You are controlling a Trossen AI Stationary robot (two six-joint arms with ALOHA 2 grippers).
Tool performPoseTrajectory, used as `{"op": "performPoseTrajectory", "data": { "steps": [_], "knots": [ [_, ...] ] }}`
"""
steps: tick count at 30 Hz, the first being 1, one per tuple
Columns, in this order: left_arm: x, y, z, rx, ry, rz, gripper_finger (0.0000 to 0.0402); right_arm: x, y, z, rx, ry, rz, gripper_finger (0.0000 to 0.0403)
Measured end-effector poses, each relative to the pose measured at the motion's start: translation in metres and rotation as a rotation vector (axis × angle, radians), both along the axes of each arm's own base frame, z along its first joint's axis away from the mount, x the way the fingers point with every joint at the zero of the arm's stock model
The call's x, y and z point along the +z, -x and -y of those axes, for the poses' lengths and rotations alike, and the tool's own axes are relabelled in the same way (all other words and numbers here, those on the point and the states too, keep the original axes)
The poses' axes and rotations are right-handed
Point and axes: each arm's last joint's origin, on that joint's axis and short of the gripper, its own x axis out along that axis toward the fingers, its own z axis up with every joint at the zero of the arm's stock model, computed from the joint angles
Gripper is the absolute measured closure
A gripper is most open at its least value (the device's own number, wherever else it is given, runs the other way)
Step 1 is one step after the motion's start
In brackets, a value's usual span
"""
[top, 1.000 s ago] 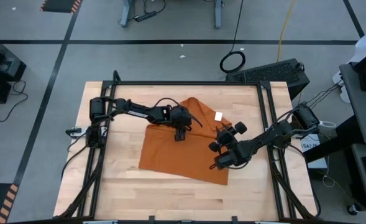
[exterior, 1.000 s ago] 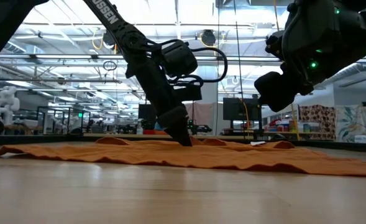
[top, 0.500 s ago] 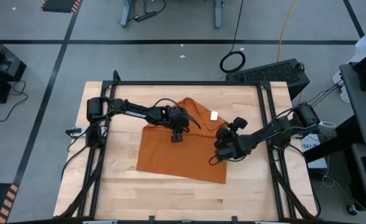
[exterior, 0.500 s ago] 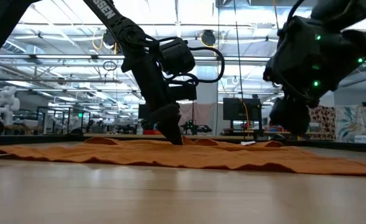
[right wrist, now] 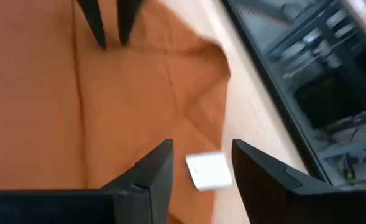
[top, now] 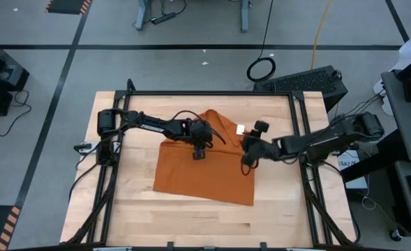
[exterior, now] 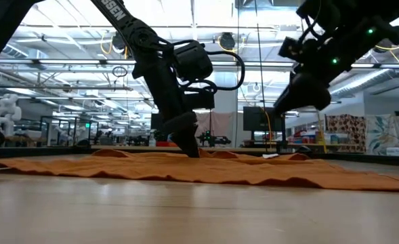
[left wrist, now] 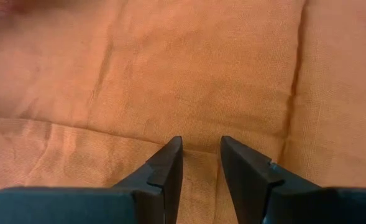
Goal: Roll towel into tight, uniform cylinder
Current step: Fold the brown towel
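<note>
Fingers of the left end effector (left wrist: 198, 155), parted slightly with cloth likely gripped, press the towel (top: 191, 171) near its far edge, likely pinning it. Right end effector (right wrist: 198, 165) hovers released above the white tag (right wrist: 209, 170). Towel lies unrolled, mid-tabletop (top: 135, 216).

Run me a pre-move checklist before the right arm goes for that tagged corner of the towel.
1. Towel lying spread on the table, unrolled: ok.
2. Left gripper down on the towel, fingers slightly apart: ok.
3. Right gripper open: ok.
4. White tag lined up between the right fingers: ok.
5. Right gripper raised off the cloth in the low view: ok.
6. Far edge flat: not ok, it is folded over.
</note>
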Motion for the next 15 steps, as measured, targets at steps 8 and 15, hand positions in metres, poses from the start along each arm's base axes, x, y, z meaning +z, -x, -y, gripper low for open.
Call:
{"op": "performPoseTrajectory", "data": {
  "steps": [8, 15],
  "knots": [
    [0.001, -0.001, 0.000, 0.020, 0.009, 0.021, 0.0286, -0.021, 0.010, 0.021, 0.010, -0.317, 0.040, 0.0227],
    [0.002, -0.002, 0.000, 0.016, 0.005, 0.031, 0.0286, -0.045, 0.008, 0.018, -0.035, -0.274, 0.147, 0.0225]
  ]
}}
